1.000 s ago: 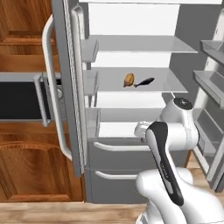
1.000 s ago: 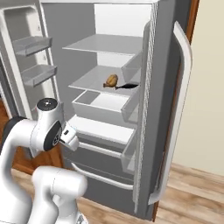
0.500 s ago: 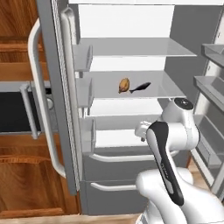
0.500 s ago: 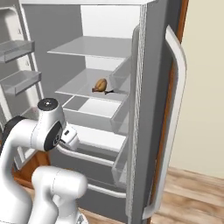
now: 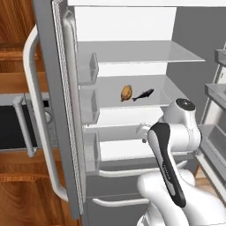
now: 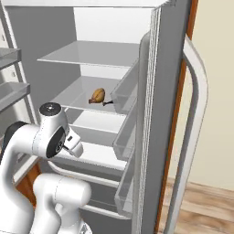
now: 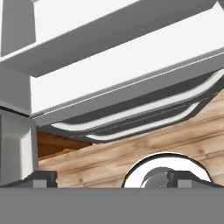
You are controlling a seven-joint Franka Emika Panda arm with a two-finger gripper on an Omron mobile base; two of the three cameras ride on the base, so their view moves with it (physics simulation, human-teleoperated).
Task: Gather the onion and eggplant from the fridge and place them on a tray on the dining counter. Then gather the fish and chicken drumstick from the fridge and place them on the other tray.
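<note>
- Fridge (image 5: 132, 57) interior is smooth, matte grey and white, with both doors swung wide and thin, flat, translucent shelves that look like glass.
- Chicken drumstick (image 5: 126, 92) lies on the middle shelf (image 5: 110, 99), toward its centre; it is a rounded, golden-brown lump, and in the right base view (image 6: 97, 95) a thin bone end sticks out of one side.
- Fish (image 5: 143, 95) lies just beside the drumstick on the same shelf, nearer the right edge in the left base view: small, slim, dark grey, tapering to a tail.
- Door bins (image 6: 123, 137) on the inner door are clear and box-shaped.
- Long curved handles (image 5: 42, 114), pale and glossy, run down the doors; two more (image 7: 144, 113) cross the lower drawers.
- Floor (image 7: 131, 157) is light wood plank; dark reddish wood cabinets (image 5: 17, 194) flank the fridge.
- Gripper (image 7: 111, 180) hangs low in front of the drawers, its two dark fingertips (image 7: 41, 178) spread wide apart with nothing between them.
</note>
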